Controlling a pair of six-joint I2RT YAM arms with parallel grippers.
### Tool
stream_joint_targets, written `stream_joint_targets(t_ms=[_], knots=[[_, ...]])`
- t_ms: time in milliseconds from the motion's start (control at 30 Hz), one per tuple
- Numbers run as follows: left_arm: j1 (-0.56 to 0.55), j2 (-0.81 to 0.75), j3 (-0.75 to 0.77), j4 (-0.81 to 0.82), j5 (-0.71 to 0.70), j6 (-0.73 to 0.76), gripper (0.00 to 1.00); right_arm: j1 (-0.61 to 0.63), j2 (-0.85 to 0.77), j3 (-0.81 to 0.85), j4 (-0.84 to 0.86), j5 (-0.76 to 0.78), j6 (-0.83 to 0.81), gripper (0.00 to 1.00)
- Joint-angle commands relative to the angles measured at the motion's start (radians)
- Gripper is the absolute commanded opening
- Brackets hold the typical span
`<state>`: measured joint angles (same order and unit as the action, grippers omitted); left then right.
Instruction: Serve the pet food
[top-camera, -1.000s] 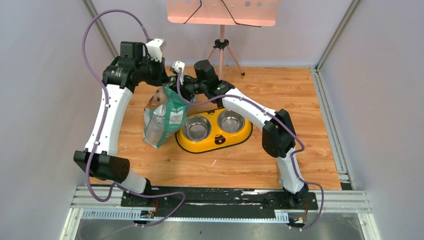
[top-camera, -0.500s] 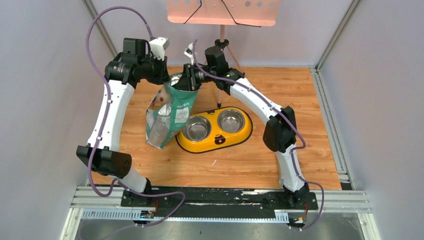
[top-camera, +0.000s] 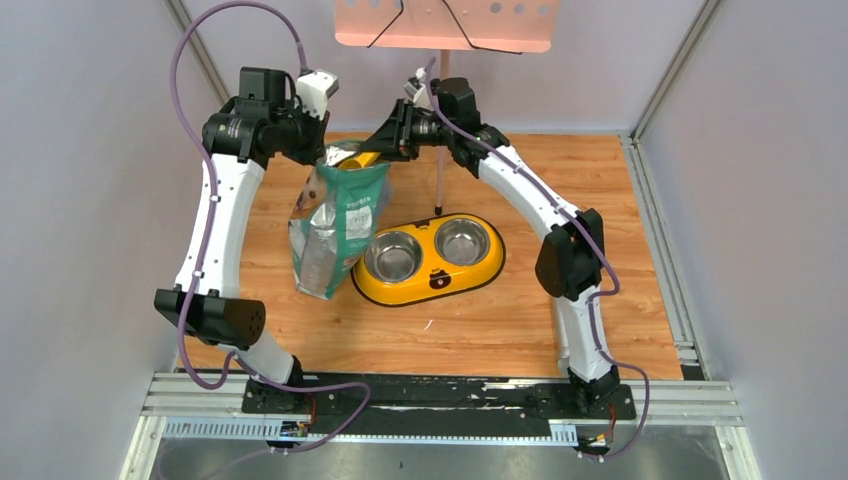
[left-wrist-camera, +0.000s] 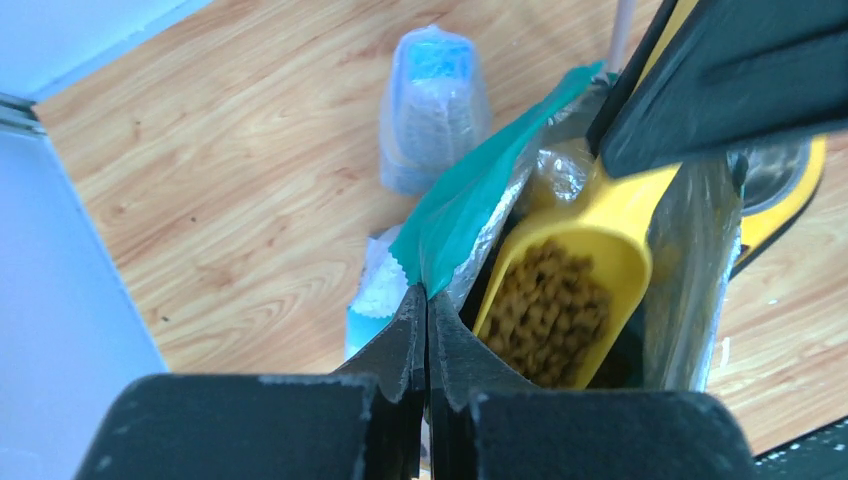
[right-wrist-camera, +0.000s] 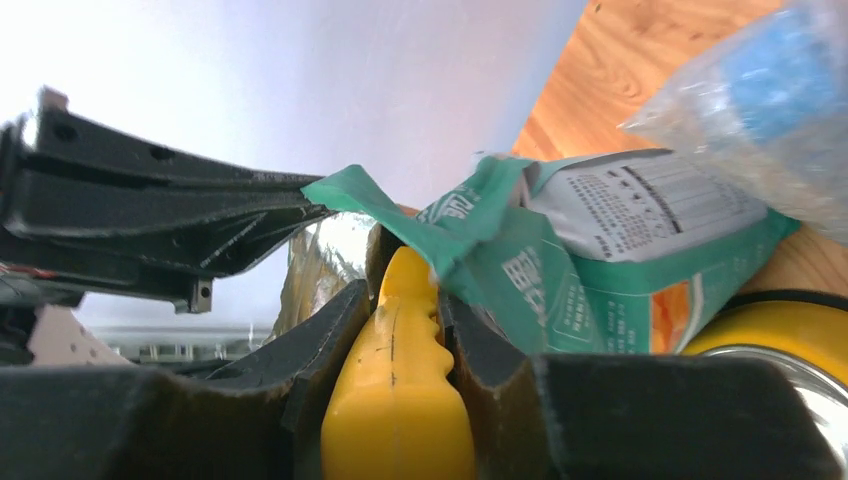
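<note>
Toward the far edge of the worktop (top-camera: 620, 300), left of its middle, stands the green-and-white bag (top-camera: 335, 235), touching or just beside the yellow two-bowl feeder (top-camera: 430, 287). At the bag's mouth the left tool (left-wrist-camera: 427, 325) has its fingers pressed together on the green rim, pinching one lip and drawing it aside. From the opposite side the right tool (right-wrist-camera: 400, 300) is clamped on the handle of the yellow scoop (left-wrist-camera: 610, 215), whose bowl sits inside the mouth at about rim level. As for the pet food (left-wrist-camera: 548, 310), a heap of brown kibble fills the scoop's bowl; whether more lies deeper cannot be told, since the foil lining hides the bag's interior. On the feeder, the left bowl (top-camera: 392, 256) and the right bowl (top-camera: 461, 241) show only bare steel. Step in hand, as judged: the loaded scoop is at the point of leaving the bag, so scooping looks done and delivery not yet begun. Next move, as judged: raise the scoop clear of the rim while level, carry it toward the near right to the feeder, then tip it over one bowl. Level carriage matters, because loose heaped pellets would roll off at a slight tilt, and the pinch on the rim should hold so the bag neither folds onto the scoop nor topples.
</note>
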<state>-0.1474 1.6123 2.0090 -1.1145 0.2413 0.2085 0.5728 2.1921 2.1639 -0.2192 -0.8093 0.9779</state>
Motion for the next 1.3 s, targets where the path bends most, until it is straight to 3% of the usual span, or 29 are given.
stream_joint_targets(t_ms=[0, 300, 433, 667, 1267], knots=[[0.017, -0.048, 0.059, -0.030, -0.064, 0.105, 0.00, -0.030, -0.094, 0.039, -0.075, 0.141, 0.076, 0.00], [0.017, -0.095, 0.085, -0.048, -0.053, 0.108, 0.00, -0.059, -0.136, 0.033, -0.116, 0.200, 0.086, 0.00], [0.017, -0.112, 0.088, -0.057, -0.047, 0.132, 0.00, -0.063, -0.140, 0.008, -0.111, 0.183, 0.169, 0.00], [0.017, -0.146, 0.079, -0.070, -0.050, 0.193, 0.00, -0.103, -0.165, -0.057, 0.116, -0.009, 0.278, 0.00], [0.017, -0.098, 0.142, -0.104, -0.098, 0.209, 0.00, -0.185, -0.173, -0.107, 0.201, -0.012, 0.437, 0.00]])
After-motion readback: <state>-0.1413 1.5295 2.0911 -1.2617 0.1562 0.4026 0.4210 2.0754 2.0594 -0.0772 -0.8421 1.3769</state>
